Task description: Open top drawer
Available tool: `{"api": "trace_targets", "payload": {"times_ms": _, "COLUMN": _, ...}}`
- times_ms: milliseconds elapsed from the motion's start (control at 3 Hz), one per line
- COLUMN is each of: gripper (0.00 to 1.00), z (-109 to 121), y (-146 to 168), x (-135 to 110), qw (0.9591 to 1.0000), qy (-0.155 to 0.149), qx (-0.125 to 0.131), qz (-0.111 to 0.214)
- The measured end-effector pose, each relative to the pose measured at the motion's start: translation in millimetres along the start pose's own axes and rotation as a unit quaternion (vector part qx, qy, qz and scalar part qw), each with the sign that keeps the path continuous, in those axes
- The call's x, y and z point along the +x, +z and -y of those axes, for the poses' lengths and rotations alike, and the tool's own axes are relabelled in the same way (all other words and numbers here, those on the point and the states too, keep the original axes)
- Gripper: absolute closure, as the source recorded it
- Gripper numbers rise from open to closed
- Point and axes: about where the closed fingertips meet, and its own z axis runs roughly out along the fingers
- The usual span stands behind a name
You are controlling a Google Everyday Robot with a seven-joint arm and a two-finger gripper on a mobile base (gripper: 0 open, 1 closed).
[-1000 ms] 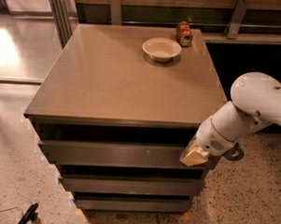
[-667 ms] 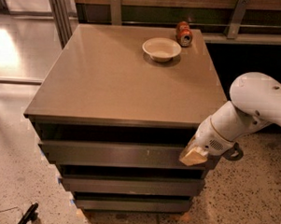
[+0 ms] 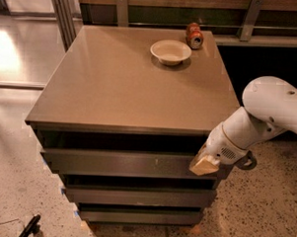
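Note:
The top drawer is a wide, shallow, dark grey-brown front with small pale scuff marks right of centre, just under the cabinet's top. It stands out a little beyond the two drawer fronts below it. My gripper, with pale tan tips on a white arm, is at the drawer's right end, against its front edge. The arm reaches in from the right.
A tan cabinet top carries a white bowl and a red can lying at the back. Two lower drawers sit beneath. A speckled floor surrounds the cabinet; a black object lies at bottom left.

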Motion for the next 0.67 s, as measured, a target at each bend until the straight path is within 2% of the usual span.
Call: {"api": "trace_targets", "payload": {"times_ms": 667, "gripper": 0.04, "z": 0.0, "y": 0.0, "x": 0.0, "qw": 1.0, "qy": 0.0, "qx": 0.0, "qz": 0.0}}
